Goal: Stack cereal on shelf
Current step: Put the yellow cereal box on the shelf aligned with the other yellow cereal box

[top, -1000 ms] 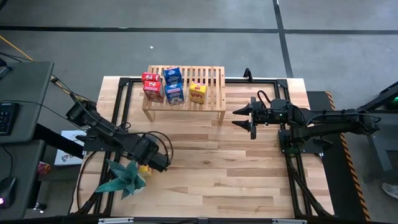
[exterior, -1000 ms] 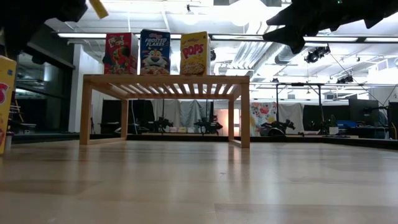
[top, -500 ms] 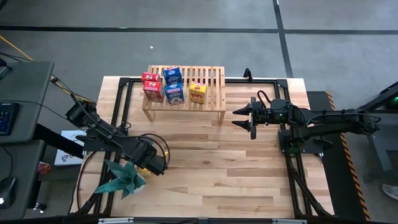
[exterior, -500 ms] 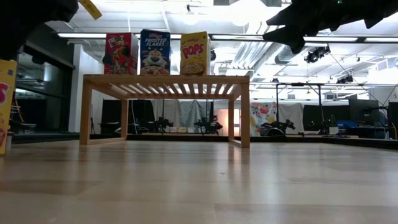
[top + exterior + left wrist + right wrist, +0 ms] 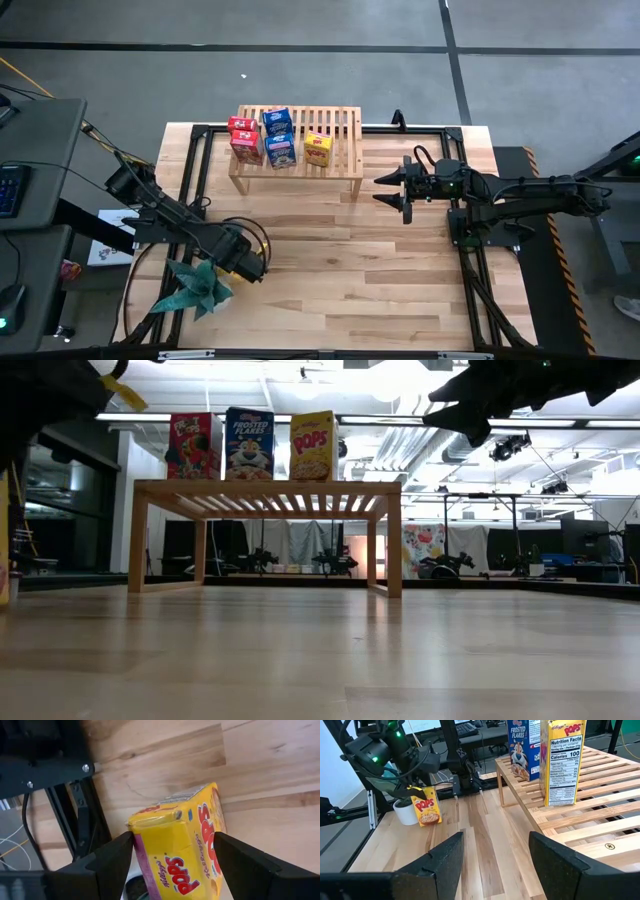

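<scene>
Yellow cardboard is what matters at this instant: the last yellow box [image 5: 182, 845] stands on the plank tabletop [image 5: 400, 290] well away from the shelf [image 5: 345, 130], beside the teal plant [image 5: 195, 288] and its white pot [image 5: 406, 813], which is likely why the left arm holds it from above and a little aslant. The left gripper [image 5: 172, 857] hangs over the box top with a finger on either side, part open at the box's width and pressing the cardboard, so this reads as a hold rather than lining up a grasp. Across on the shelf, five boxes already stand upright: two red boxes [image 5: 243, 140] at its left end, two blue boxes [image 5: 280, 138] next to them, and one yellow Pops box [image 5: 318, 149] alone toward the middle, with bare slats behind it where its partner would fit. Past the shelf's right end, the right gripper [image 5: 397, 190] waits above the table, fingers apart and holding nothing, kept clear, I judge, so the shelf stays open for the carry.
</scene>
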Robot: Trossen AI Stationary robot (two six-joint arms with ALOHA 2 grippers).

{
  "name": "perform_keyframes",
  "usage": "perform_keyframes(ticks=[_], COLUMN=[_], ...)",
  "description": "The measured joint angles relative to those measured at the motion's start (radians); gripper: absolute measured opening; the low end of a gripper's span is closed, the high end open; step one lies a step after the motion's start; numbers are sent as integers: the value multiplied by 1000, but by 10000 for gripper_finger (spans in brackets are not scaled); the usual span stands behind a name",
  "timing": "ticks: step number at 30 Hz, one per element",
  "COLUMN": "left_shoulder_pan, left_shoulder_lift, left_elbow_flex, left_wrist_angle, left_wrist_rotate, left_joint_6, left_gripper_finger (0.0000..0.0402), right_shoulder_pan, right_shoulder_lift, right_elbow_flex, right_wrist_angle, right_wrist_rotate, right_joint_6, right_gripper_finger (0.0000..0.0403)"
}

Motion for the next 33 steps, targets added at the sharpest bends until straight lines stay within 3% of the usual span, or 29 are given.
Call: perform_keyframes(ticks=[15, 23, 27, 33], left_shoulder_pan=[10, 10, 17, 41], left_shoulder_lift=[3, 3, 3, 3], left_elbow_flex=[-3, -2, -2, -2], left_wrist_angle=[111, 90, 78, 62], left_wrist_rotate=[-80, -87, -99, -102], left_joint_6=[11, 42, 68, 117], left_gripper_finger=[266, 264, 234, 149], right_shoulder_pan=[0, 0, 0, 0], right_shoulder_lift=[0, 0, 0, 0], right_elbow_flex=[0, 0, 0, 0], right_wrist_angle=[-1, -1, -1, -1], right_wrist_rotate=[0, 0, 0, 0], right_joint_6=[0, 2, 1, 2], right_gripper_finger=[217, 217, 217, 217])
